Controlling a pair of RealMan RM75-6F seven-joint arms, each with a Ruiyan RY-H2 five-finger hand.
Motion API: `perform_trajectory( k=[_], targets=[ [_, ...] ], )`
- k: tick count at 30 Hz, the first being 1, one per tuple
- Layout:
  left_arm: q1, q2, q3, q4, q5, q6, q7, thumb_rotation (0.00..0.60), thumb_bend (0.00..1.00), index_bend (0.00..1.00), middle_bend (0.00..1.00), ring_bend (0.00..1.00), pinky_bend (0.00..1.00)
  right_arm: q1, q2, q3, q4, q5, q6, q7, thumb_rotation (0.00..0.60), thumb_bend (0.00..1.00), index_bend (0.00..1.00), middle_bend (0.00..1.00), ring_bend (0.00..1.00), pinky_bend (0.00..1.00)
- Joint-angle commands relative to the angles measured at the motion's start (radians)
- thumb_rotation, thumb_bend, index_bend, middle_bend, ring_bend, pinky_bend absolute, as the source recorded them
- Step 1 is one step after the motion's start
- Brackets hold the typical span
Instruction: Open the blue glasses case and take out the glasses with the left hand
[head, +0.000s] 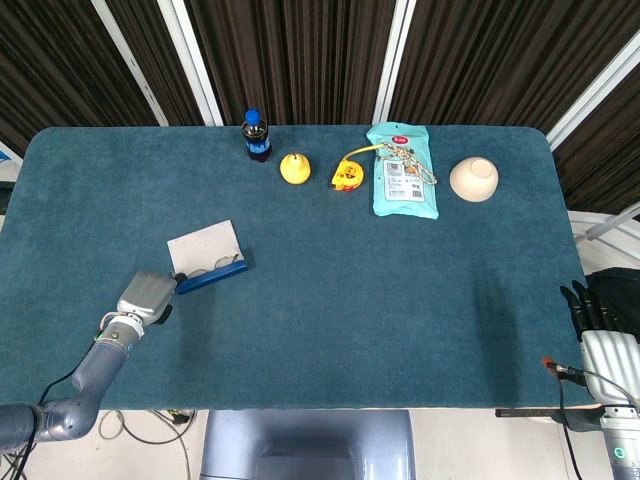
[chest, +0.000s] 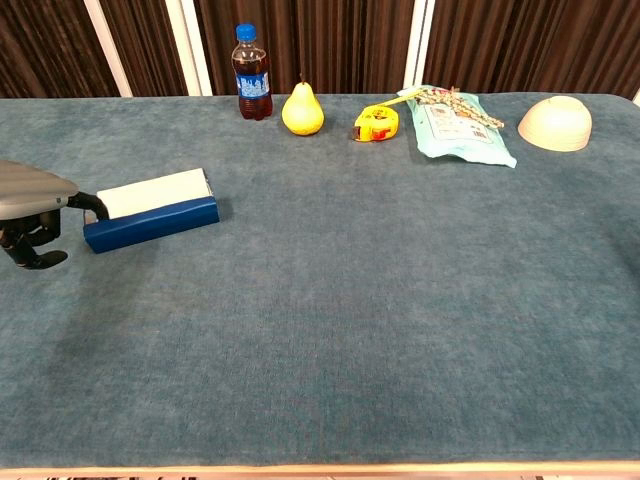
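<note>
Left robot hand sits low on the tabletop at the near-left end of the blue glasses case. One fingertip touches the case's end in the chest view; the other fingers are curled under, and nothing is visibly gripped. Right robot hand hangs off the tabletop's right edge, fingers straight, holding nothing.

Case lies at the left-centre of the tabletop, skewed, lid already swung back flat with its pale lining up. Glasses are in the blue tray, rims just visible in the head view; the chest view hides them behind the tray wall.

Step in hand, by my read: the opening is done and the extraction has not started. Next move calls for keeping the left hand low and turning the case itself. Risk: the case is light and unanchored, so any side contact will probably shove it.
</note>
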Motion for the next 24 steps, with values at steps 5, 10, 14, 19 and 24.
perform_trajectory(
  k=[5,10,14,19,24],
  targets=[
    [-0.004,0.025,0.015,-0.070,0.020,-0.014,-0.008,0.600,0.42,0.29,0.89,0.79,0.89,0.000,-0.001,0.000,0.000,-0.001,0.000,-0.002,0.600,0.17,0.00,0.00,0.00,0.21],
    [-0.009,0.030,0.018,-0.127,0.059,-0.026,-0.032,0.600,0.42,0.29,0.89,0.79,0.89,0.000,-0.001,0.000,-0.001,0.002,-0.002,-0.003,0.600,0.17,0.00,0.00,0.00,0.21],
    [-0.015,0.024,0.024,-0.161,0.088,-0.032,-0.036,0.600,0.42,0.27,0.89,0.79,0.89,0.000,-0.001,0.000,-0.002,0.001,-0.001,-0.002,0.600,0.17,0.00,0.00,0.00,0.21],
    [-0.028,0.003,0.024,-0.179,0.098,-0.032,-0.033,0.600,0.42,0.25,0.89,0.79,0.89,0.000,0.000,0.000,-0.002,0.001,-0.003,0.002,0.600,0.17,0.00,0.00,0.00,0.21],
    [-0.030,-0.010,0.006,-0.195,0.127,-0.023,-0.067,0.600,0.42,0.25,0.89,0.79,0.89,0.000,0.001,0.000,-0.003,0.001,-0.002,0.003,0.600,0.17,0.00,0.00,0.00,0.21]
  ],
)
